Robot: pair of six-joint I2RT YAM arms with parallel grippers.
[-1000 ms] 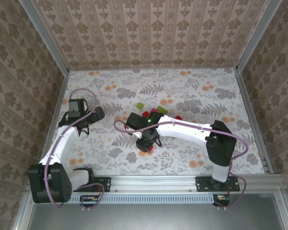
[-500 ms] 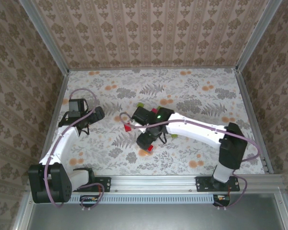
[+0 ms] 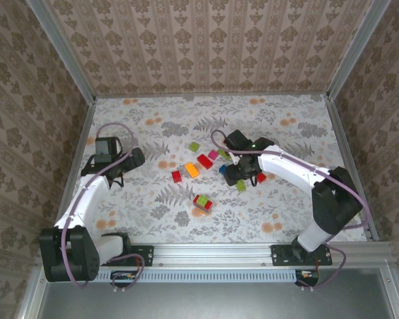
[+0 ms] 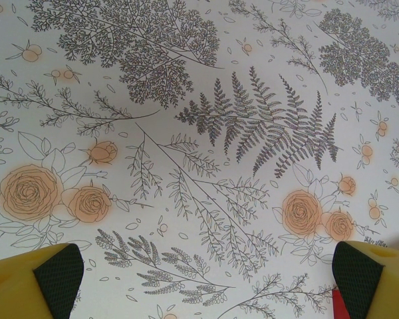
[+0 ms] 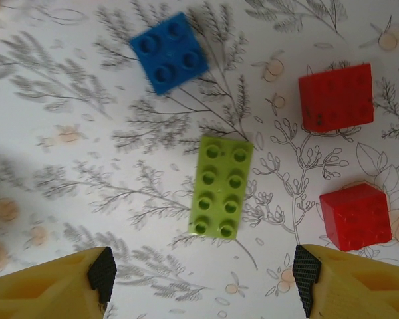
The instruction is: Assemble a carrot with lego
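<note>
Loose lego lies mid-table: a light green brick, a magenta one, a red oblong, an orange one and a small red one. A short stack of red and green bricks stands alone nearer the front. My right gripper hovers open over a light green oblong brick, which lies just ahead of the fingertips, with nothing between them. Around it lie a blue square brick and two red bricks. My left gripper stays open at the left over bare cloth.
The table is covered by a floral cloth and boxed in by patterned walls on three sides. A metal rail runs along the near edge. In the left wrist view a sliver of a red brick shows by the right fingertip.
My right gripper opened, let go of the short stack near the front, and swung back and right to hover over the green oblong brick. The left arm has not moved.
</note>
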